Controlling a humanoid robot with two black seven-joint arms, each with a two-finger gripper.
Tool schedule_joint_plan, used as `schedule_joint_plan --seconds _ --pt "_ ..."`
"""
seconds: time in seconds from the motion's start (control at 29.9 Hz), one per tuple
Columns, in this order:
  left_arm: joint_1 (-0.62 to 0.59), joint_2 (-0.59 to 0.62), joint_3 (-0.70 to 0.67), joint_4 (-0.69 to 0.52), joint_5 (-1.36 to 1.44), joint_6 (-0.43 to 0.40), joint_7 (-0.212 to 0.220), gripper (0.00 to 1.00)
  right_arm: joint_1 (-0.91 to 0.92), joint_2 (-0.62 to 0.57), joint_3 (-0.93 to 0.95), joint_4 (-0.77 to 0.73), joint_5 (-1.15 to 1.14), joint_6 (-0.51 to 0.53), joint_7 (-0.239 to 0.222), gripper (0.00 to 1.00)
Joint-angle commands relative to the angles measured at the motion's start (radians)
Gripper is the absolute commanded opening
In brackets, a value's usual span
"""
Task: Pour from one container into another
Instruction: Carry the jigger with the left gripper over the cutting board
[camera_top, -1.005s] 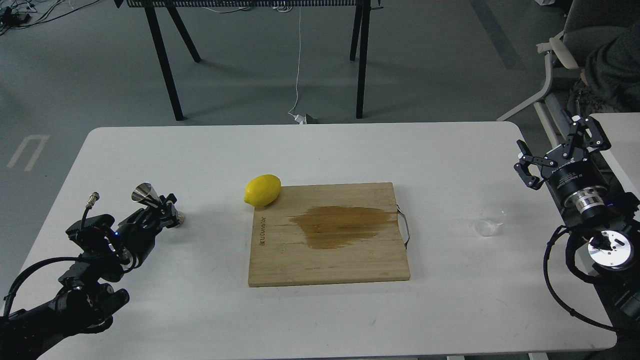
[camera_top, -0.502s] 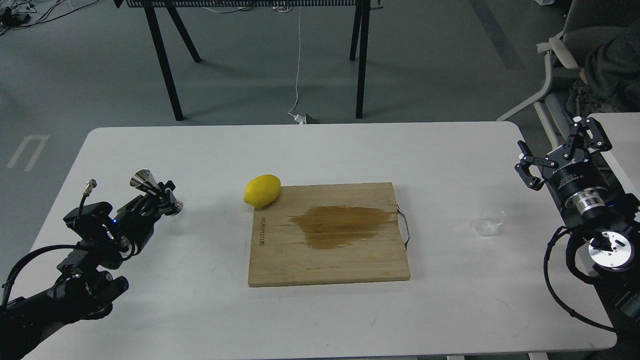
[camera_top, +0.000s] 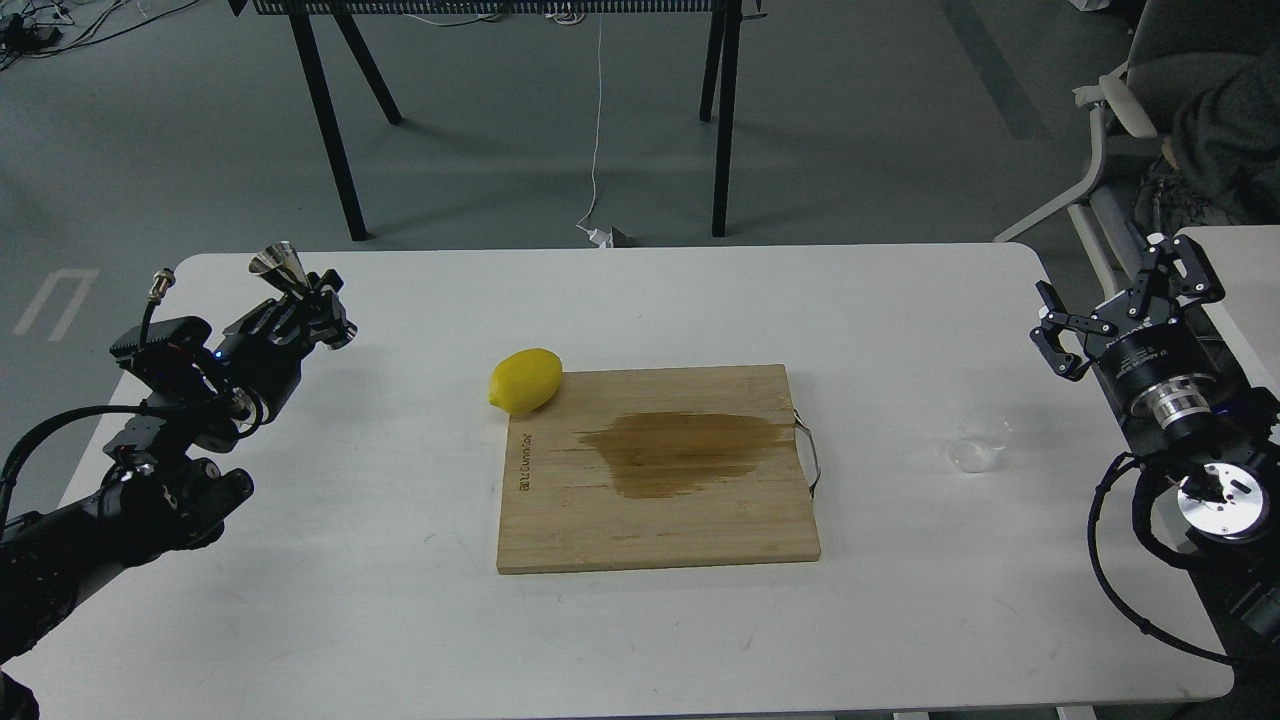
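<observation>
The left pincer (camera_top: 318, 312) is pinching the small shiny steel jigger with an hourglass shape (camera_top: 296, 288) at its narrow waist and holds it lifted over the far left part of the white tabletop (camera_top: 400, 640), with the upper cone leaning a little to the left. The small clear glass cup with a pour lip (camera_top: 978, 442) stands on the tabletop far at the right, just in front of the right pincer (camera_top: 1105, 300), whose fingers are spread and hold nothing. Between them lie a yellow lemon (camera_top: 525, 381), touching the far left corner of a square wooden cutting board (camera_top: 655, 470) that has a dark wet stain in its middle. In my judgement the step in hand is to bring the jigger toward the glass cup, so that the jigger can be poured into it. To do this well, the left arm should turn the jigger upright, with its open mouth up, and hold it steady and lifted on the way to the cup. The right pincer must take the glass cup gently at its wall, because clear glass can slip, and tilt it slowly with the lip just above the jigger's small mouth.
</observation>
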Motion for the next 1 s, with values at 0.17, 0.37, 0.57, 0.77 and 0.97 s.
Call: schedule_joint_plan --seconds 0.17,0.37,0.57,0.77,0.97 --pt "-0.149 -0.054 0.061 -0.007 0.002 0.000 0.000 0.23 0.002 0.000 0.001 -0.015 0.000 0.000 0.000 0.99" --pt "-0.230 -0.160 0.081 -0.007 0.028 0.000 0.000 0.23 0.005 0.000 0.001 -0.015 0.000 0.000 0.000 0.99" --pt "-0.290 -0.254 0.120 -0.007 0.049 0.000 0.000 0.23 0.011 0.009 0.000 -0.052 0.000 0.000 0.000 0.99" --pt "-0.314 -0.347 0.141 -0.007 0.064 0.000 0.000 0.23 0.011 0.026 -0.002 -0.086 0.000 0.000 0.000 0.99" --pt "-0.322 -0.364 0.141 -0.007 0.121 0.000 0.000 0.24 0.015 0.049 -0.002 -0.119 0.000 0.000 0.000 0.99"
